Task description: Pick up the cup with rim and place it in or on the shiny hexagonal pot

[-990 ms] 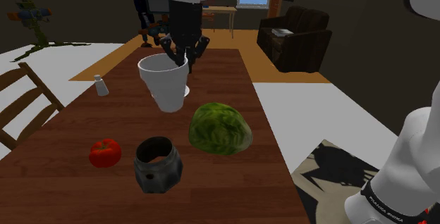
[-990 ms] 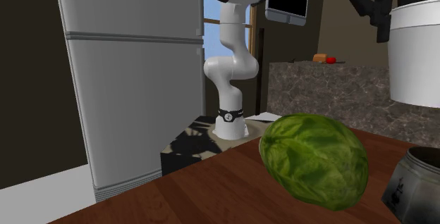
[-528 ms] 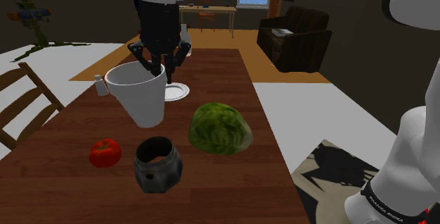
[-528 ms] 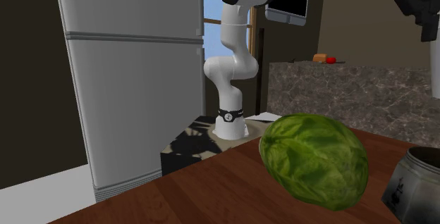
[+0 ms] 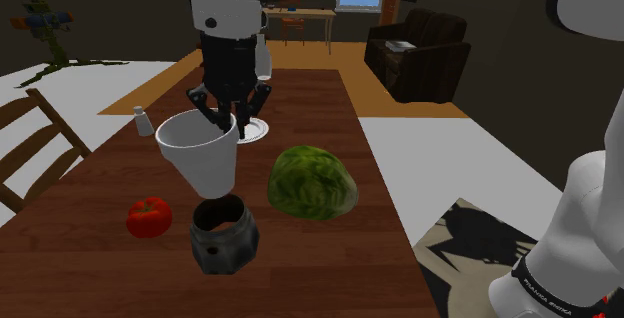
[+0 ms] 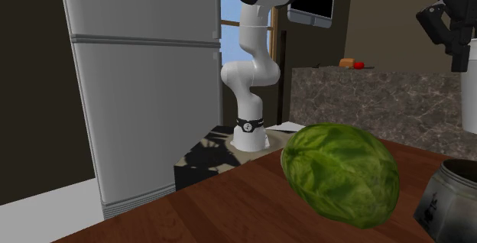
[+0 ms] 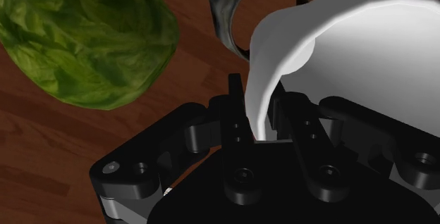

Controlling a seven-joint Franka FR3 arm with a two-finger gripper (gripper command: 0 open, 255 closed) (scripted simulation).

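Dark wood runs the length of the counter in your shoulder view, with a living room behind it: a brown armchair and a window at the far wall. Your gripper is clamped on the white cup, pinching its wall at the rim. The wrist view shows this plainly, with one finger outside the wall and the other inside the cup. The cup hangs mouth-up off the counter, its base just above the rim of the dark, shiny pot. You cannot tell from these views whether the two touch.

From the wrist view, the pot has its open mouth partly hidden behind the cup's rim. A green lettuce lies just beside the pot on the shoulder view's right, and a red tomato sits near it on the left. Farther back you have a small white plate and a small shaker.

In the second exterior view the lettuce fills the foreground, the pot is at the right edge, and a grey fridge stands behind.
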